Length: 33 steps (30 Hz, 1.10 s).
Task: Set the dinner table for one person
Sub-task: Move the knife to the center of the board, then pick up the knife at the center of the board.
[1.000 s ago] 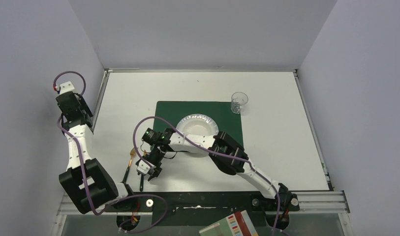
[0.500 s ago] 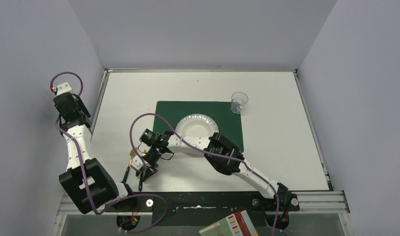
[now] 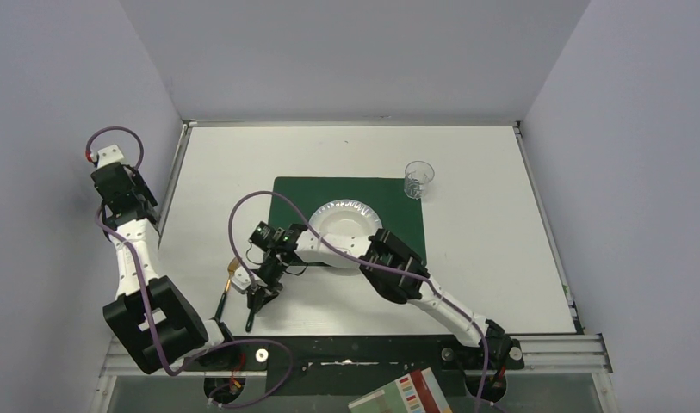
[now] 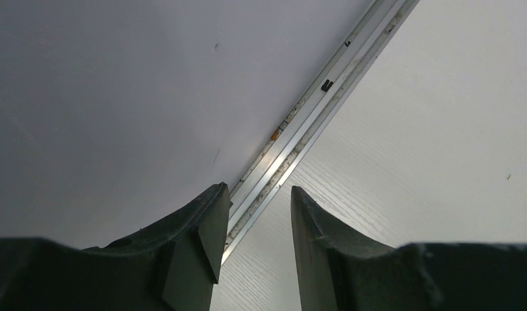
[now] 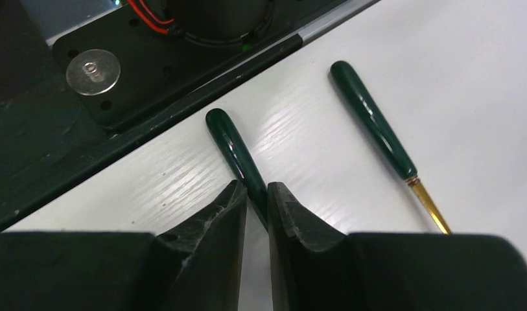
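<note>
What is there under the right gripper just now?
A dark green utensil handle lies on the white table, pinched by the right gripper. Its working end is covered by the fingers, so the kind of utensil cannot be seen.

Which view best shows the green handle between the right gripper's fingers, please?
The right wrist view: the handle lies close up, glossy, its end free, the rest passing between the fingers of the right gripper. The top view shows only a thin dark stick of it below that gripper. The left wrist view shows none of it.
</note>
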Each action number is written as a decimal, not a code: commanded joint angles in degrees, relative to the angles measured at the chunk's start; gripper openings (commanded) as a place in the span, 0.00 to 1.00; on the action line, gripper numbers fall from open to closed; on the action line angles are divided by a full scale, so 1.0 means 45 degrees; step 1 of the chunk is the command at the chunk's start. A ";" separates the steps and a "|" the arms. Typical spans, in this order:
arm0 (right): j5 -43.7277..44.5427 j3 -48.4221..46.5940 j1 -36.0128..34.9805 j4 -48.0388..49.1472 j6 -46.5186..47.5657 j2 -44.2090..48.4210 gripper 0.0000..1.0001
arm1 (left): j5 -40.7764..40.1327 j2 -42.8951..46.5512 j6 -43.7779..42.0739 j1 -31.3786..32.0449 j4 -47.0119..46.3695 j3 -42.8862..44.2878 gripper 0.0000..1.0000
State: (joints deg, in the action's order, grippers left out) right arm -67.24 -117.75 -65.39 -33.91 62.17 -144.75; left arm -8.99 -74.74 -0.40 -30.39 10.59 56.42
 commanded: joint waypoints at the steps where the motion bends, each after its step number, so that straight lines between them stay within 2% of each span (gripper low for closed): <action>1: 0.0759 -0.0632 0.0268 -0.2962 0.0956 0.0829 0.19 | 0.0227 -0.0029 0.0070 -0.0121 -0.0289 0.0733 0.39; 3: 0.1097 -0.1095 0.0301 -0.4189 0.1719 0.0761 0.17 | 0.0227 -0.0049 0.0061 -0.0131 -0.0247 0.0742 0.39; 5: 0.1408 -0.1459 0.0326 -0.5074 0.2307 0.0667 0.10 | 0.0142 -0.0032 0.0051 -0.0141 -0.0244 0.0762 0.39; 6: 0.1530 -0.1548 0.0313 -0.5281 0.2408 0.0648 0.11 | 0.0116 -0.0032 0.0034 -0.0158 -0.0234 0.0777 0.39; 7: 0.1628 -0.1582 0.0314 -0.5394 0.2521 0.0660 0.17 | 0.0098 -0.0032 0.0032 -0.0179 -0.0226 0.0781 0.39; 10: 0.1741 -0.1552 0.0316 -0.5364 0.2452 0.0663 0.50 | 0.0055 -0.0051 0.0012 -0.0245 -0.0207 0.0782 0.40; 13: 0.1682 -0.1470 0.0305 -0.5039 0.2217 0.0636 0.59 | 0.0065 -0.0071 0.0014 -0.0328 -0.0171 0.0763 0.40; 15: 0.1693 -0.1469 0.0273 -0.4952 0.2166 0.0564 0.60 | 0.0080 -0.0090 0.0012 -0.0382 -0.0166 0.0762 0.40; 16: 0.1710 -0.1469 0.0277 -0.4919 0.2171 0.0521 0.56 | 0.0084 -0.0100 0.0012 -0.0403 -0.0151 0.0762 0.40; 20: 0.1777 -0.1469 0.0245 -0.4772 0.2137 0.0376 0.30 | 0.0153 -0.0144 0.0031 -0.0414 -0.0146 0.0796 0.40; 25: 0.2221 -0.1473 0.0165 -0.4774 0.2141 0.0244 0.24 | 0.0145 -0.0197 0.0031 -0.0434 -0.0146 0.0782 0.40; 28: 0.2571 -0.1507 0.0187 -0.4914 0.2146 0.0234 0.02 | 0.0196 -0.0227 0.0050 -0.0434 -0.0119 0.0777 0.40; 33: 0.3522 -0.1404 0.0219 -0.4506 0.1198 0.0983 0.00 | 0.0655 -0.0098 0.0239 -0.0439 -0.0042 0.0663 0.39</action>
State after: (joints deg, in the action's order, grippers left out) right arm -57.67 -123.44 -64.20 -54.50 71.02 -144.55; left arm -8.58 -75.90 -0.25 -31.99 11.42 56.99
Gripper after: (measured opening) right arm 0.091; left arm 0.394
